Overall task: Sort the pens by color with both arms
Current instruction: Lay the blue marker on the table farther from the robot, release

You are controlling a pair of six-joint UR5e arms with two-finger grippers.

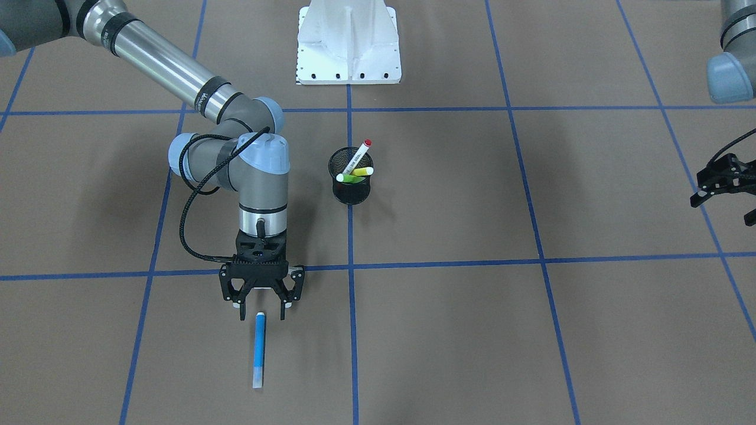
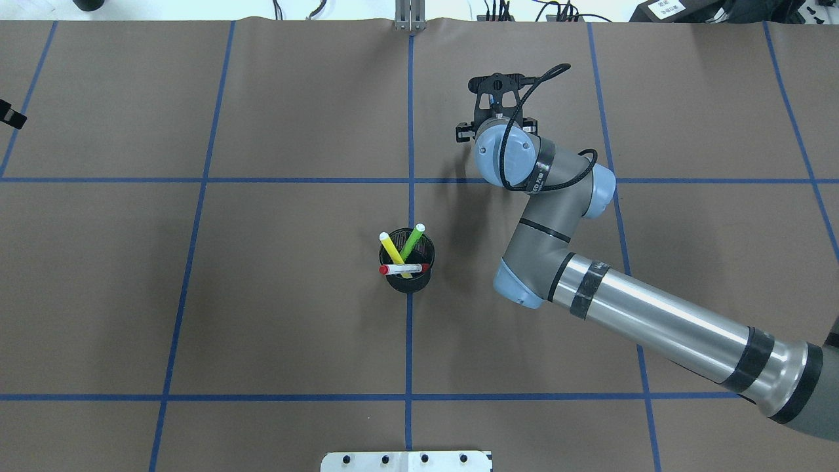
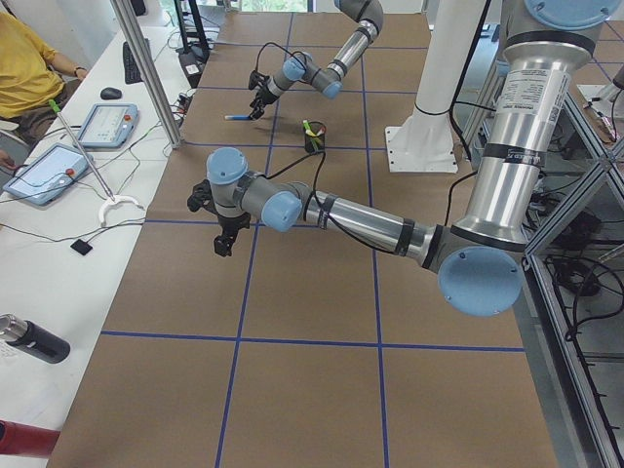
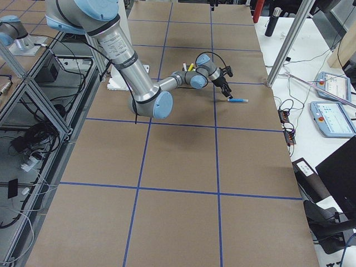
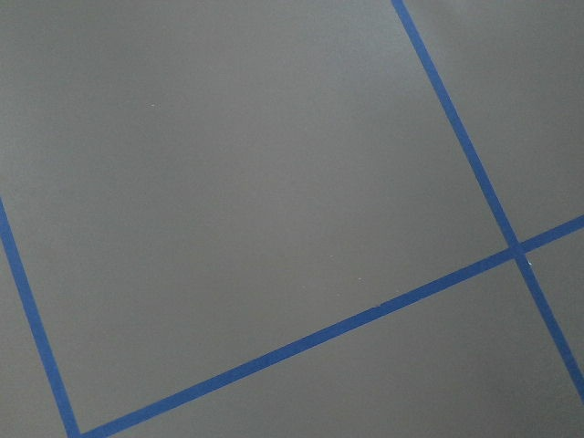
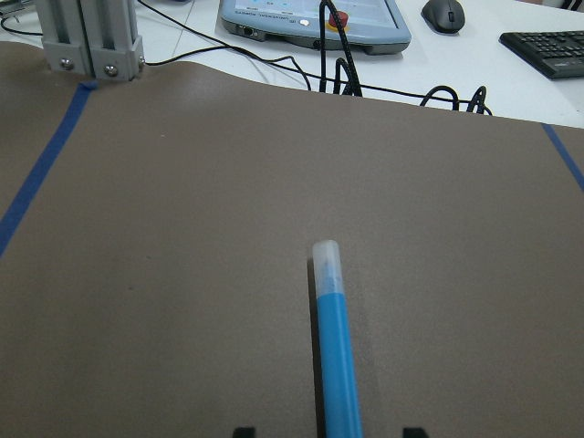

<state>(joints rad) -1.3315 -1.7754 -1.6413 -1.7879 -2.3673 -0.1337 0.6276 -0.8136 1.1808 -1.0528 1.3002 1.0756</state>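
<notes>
Blue pen flat on the surface under the spread right pincer

Front-facing view: the right pincer [image 1: 263, 313] points down with its fingers [image 1: 241, 309] apart, gripping nothing. The blue pen [image 1: 259, 351] lies flat on the brown surface [image 1: 472, 330], running toward 6 o'clock from between them, its clear cap at the far end. The black mesh cup [image 1: 351, 192] stands at 2 o'clock of that pincer and holds the red-capped white pen [image 1: 358, 156], yellow highlighter [image 1: 363, 172] and lime green highlighter [image 1: 349, 177]. The left pincer [image 1: 723, 195], at the 3 o'clock edge, looks spread and empty. Overhead view: the three pens lean across the cup, and the right arm [image 2: 655, 321] hides the blue pen. Right wrist view: the blue pen points to 12 o'clock, cap away.
</notes>
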